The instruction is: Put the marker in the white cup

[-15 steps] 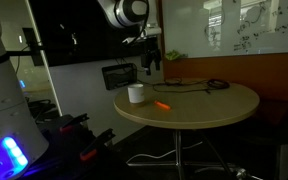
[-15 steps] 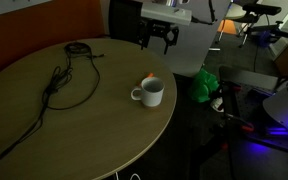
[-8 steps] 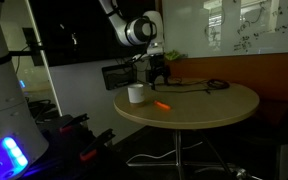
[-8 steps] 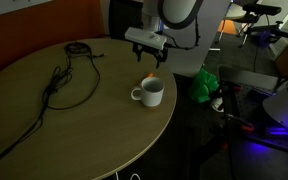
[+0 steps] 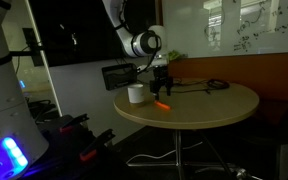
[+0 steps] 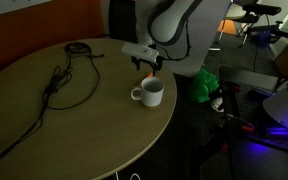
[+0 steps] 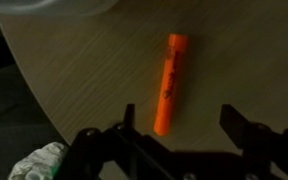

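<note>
The orange-red marker (image 7: 170, 83) lies flat on the round wooden table (image 6: 44, 130), just beside the white cup (image 6: 151, 93). In the wrist view its lower end reaches between my open fingers, nearer the left one. My gripper (image 7: 184, 122) is open and hangs low over the marker, holding nothing. In an exterior view the gripper (image 5: 162, 88) is just above the marker (image 5: 163, 105), with the cup (image 5: 136, 94) next to it. In another exterior view the gripper (image 6: 147, 68) is right behind the cup, which mostly hides the marker.
A thin black looped cable (image 6: 64, 80) lies across the table away from the cup. The table edge (image 7: 39, 95) runs close to the marker and cup. A green and white object (image 7: 39, 160) is on the floor below.
My gripper has come down from above the table to just over the marker beside the cup. The marker and cup have not moved.
</note>
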Tool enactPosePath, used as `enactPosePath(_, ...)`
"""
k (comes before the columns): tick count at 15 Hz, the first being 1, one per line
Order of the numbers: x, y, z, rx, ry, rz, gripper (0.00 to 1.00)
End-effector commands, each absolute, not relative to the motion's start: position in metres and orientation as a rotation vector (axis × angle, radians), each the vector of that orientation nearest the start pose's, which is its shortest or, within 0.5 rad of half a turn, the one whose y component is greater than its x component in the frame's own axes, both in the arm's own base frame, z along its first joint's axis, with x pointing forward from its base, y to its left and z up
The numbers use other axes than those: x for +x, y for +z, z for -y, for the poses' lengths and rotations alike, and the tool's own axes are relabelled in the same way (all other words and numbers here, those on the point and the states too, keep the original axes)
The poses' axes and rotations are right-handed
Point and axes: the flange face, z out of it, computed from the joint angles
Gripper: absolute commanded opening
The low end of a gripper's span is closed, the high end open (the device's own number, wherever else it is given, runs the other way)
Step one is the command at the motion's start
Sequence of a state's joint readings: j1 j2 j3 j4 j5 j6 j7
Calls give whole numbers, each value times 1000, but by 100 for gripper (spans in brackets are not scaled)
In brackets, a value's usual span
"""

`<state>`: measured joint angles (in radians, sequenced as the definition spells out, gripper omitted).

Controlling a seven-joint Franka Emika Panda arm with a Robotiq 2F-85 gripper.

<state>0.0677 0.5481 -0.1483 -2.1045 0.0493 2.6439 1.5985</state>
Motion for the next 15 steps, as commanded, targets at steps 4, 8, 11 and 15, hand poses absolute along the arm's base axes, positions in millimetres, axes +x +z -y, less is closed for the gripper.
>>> enactPosePath(4, 578, 139, 44, -2079, -56, -2415, 47)
enactPosePath(8, 578, 127, 45, -2084, -65, -2434, 17)
enactPosePath(11, 579, 120, 44, -2092, -84, -2439, 0)
enactPosePath(15, 580, 132, 40, -2109, -121, -2400, 5)
